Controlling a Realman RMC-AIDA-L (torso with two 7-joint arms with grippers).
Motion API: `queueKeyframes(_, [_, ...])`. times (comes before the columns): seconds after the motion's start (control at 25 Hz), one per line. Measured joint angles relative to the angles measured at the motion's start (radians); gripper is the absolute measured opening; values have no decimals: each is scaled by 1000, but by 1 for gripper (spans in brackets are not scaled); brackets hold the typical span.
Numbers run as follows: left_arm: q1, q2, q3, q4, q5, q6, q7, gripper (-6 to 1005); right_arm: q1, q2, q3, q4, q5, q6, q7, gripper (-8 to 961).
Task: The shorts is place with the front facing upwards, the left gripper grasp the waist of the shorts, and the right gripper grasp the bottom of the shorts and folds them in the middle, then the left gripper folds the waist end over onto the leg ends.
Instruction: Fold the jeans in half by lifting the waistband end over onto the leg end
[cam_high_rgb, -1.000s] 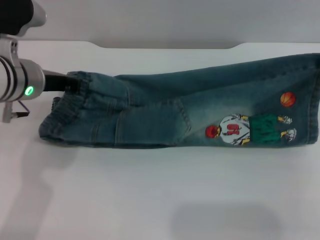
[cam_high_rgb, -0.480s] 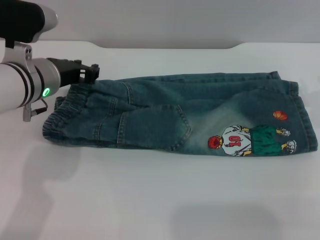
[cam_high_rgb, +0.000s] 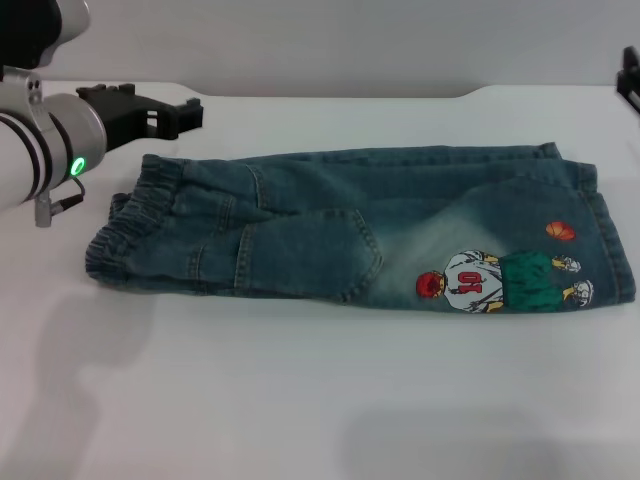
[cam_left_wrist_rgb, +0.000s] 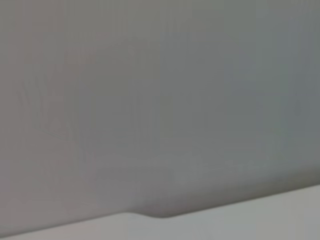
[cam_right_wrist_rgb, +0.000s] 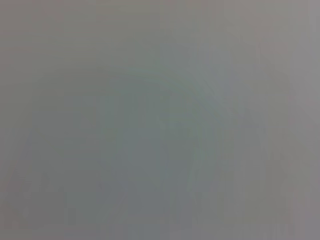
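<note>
1. My left gripper (cam_high_rgb: 185, 112) hangs at the far left above the white table (cam_high_rgb: 300, 400), its black prongs pointing toward the middle. It holds nothing. The prongs are spread apart with a wide gap, so I read it as open, clear of the cloth.
2. Just below and beside it lies the waist (cam_high_rgb: 125, 225), the ruffled elastic band at the left end of the shorts (cam_high_rgb: 330, 230). The band rests on the table, not touching my prongs.
3. The shorts lie folded lengthwise in a long flat strip across the table, a pocket near the middle.
4. Farther right is the cartoon figure print (cam_high_rgb: 490, 283), with a small orange ball (cam_high_rgb: 561, 230) above it.
5. The leg ends (cam_high_rgb: 615, 245) form the right edge, flat on the table.
6. My right gripper (cam_high_rgb: 630, 75) barely shows at the right border, well above the hems; I cannot tell how far open it is.
</note>
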Motion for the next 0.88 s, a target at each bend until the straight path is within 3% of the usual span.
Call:
queueKeyframes(0.08, [2,0,0,-6,0,-18,0,717,42,1,-50,-112,7,-146,11,825])
queueKeyframes(0.28, [13,0,0,-17,0,-61,-2,847,201,7,-202,-560,49,-684,212,830])
queueKeyframes(0.4, [12,0,-2,-21,0,-77,-2,856,264,9,-274,-715,118,-878,341,830])
queueKeyframes(0.48, [-9,0,-37,-55,7,-237,-31,858,279,9,-300,-740,174,-910,363,830])
queueKeyframes(0.88, [-87,3,-110,-74,73,-531,-52,851,291,10,-395,-766,206,-849,364,830])
